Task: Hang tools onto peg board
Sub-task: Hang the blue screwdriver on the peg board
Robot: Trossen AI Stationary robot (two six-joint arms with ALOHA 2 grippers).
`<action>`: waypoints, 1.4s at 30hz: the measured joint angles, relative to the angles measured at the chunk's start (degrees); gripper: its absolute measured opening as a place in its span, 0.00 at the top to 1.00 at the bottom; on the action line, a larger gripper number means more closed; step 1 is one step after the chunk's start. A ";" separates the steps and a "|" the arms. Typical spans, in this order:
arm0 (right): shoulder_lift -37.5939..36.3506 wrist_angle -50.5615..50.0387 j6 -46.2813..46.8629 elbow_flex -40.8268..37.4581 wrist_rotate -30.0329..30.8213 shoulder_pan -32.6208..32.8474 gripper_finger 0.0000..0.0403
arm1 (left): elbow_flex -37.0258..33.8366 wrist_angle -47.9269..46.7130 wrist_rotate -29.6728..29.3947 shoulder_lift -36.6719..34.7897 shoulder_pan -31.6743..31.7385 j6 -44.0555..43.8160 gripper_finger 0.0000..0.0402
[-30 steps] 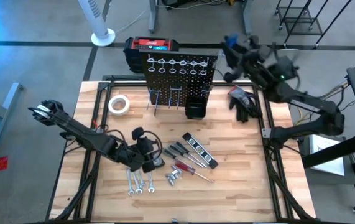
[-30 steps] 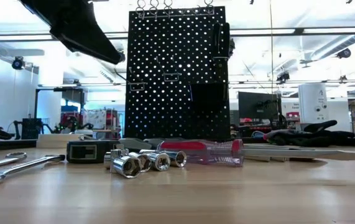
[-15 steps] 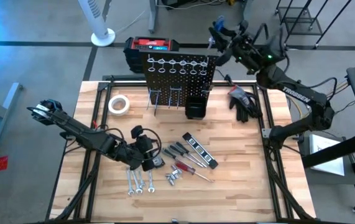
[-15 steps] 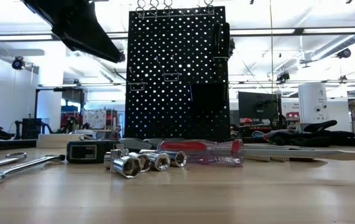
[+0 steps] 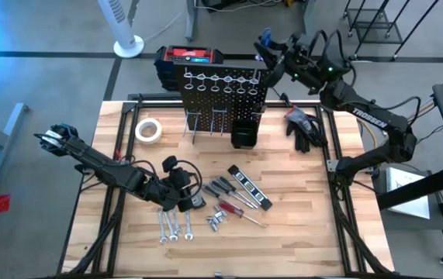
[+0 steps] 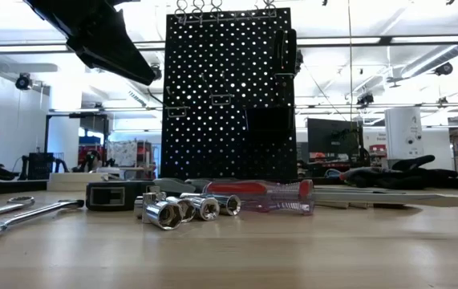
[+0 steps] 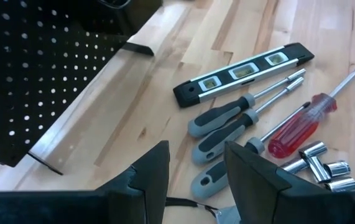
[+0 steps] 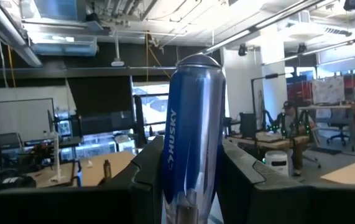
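Blue-handled screwdriver (image 8: 189, 137) clamped between the two fingers of the right claw (image 5: 271, 48), held up in the air just past the top right corner of the peg board (image 5: 225, 97), handle end pointing away from the wrist camera. "HUSKY" printed down the blue handle. Peg board standing upright at the back edge of the counter (image 5: 299, 225), row of silver ring holders along the top, small black bin (image 5: 243, 133) at its lower right.

Rest of the tools still lying flat on the counter near the middle: black level (image 7: 242, 71), three grey-and-black screwdrivers (image 7: 227, 127) side by side just beside it, red-handled screwdriver (image 7: 298, 127) next to those, a few silver sockets (image 7: 323, 168) close to the red handle. Silver wrenches (image 5: 173, 226) toward the front edge, small tape measure (image 6: 116, 194) near the sockets in the low view.

Left claw (image 7: 196, 174) hovering low over the counter by the grey screwdrivers, fingers apart, nothing between them.

White tape roll (image 5: 149, 129) near the back left corner, black gloves (image 5: 303, 126) at the right edge, black-and-red case (image 5: 190, 58) behind the board, off the counter.
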 joint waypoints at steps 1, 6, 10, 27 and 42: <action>-0.10 -0.02 -0.18 0.04 0.00 0.00 0.78 | 0.00 0.02 -0.05 -0.01 0.00 -0.04 0.64; -0.52 -0.13 0.25 0.04 -0.19 -0.56 0.78 | 0.00 0.06 -0.79 -0.01 0.02 -0.13 0.64; -0.52 -1.79 1.14 0.04 -0.87 -0.59 0.78 | 0.00 0.07 -1.10 -0.01 0.07 -0.15 0.64; -0.50 -3.59 2.98 1.99 -2.91 -0.81 0.78 | 0.00 0.11 -1.71 -0.01 0.44 0.28 0.64; 0.16 -1.05 4.45 1.43 -4.19 -0.78 0.78 | 0.00 0.13 -1.76 -0.01 0.52 -0.13 0.64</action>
